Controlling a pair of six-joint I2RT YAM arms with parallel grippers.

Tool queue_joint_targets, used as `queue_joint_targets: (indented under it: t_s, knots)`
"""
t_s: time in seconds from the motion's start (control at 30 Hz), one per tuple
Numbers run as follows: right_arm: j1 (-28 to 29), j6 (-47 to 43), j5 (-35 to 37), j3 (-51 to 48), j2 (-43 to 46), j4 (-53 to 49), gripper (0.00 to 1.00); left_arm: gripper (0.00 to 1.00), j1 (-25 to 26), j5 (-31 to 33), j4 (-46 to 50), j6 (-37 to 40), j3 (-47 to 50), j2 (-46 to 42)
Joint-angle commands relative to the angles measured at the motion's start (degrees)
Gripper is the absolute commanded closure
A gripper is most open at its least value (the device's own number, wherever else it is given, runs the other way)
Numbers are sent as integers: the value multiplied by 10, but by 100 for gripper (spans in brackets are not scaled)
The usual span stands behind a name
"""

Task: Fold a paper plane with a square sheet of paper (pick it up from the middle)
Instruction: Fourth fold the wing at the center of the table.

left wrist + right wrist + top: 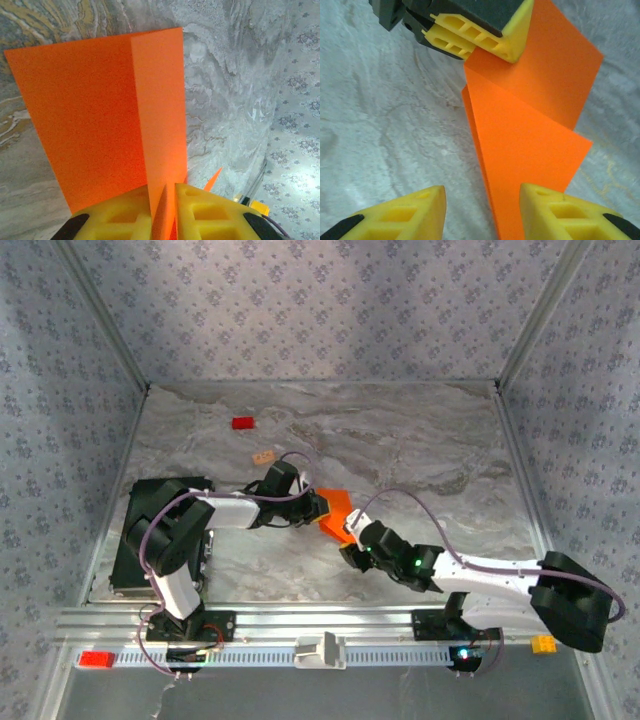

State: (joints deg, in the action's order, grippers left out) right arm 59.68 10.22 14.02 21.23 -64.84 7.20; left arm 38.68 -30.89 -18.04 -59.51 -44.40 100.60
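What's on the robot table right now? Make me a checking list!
Surface: grey marbled table, no damage seen.
Job's things: bright orange creased sheet of paper, folded along more than one crease, between the two grippers.
Clutter: small red block and small tan block, farther back, apart from the paper.
Grippers: left gripper pinches the paper's edge; right gripper open, the paper reaching between its jaws.
Cables: purple cable loops over each arm.
Surroundings: flower-patterned walls on three sides.
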Motion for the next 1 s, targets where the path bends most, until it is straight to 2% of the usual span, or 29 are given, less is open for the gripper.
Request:
queue_joint_targets:
  t_s: [0.0, 0.1, 0.43, 0.97]
  knots:
    - [24, -74, 98, 5, -30, 45, 56, 84, -1, -14, -2, 0, -19, -25]
    - [32, -85, 134, 8, -61, 59, 56, 84, -1, -18, -3, 3, -19, -26]
    - [33, -95, 178, 24, -135, 84, 57, 84, -1, -22, -5, 6, -22, -28]
    - [34, -74, 176, 18, -134, 80, 78, 84, -1, -18, 1, 11, -21, -32]
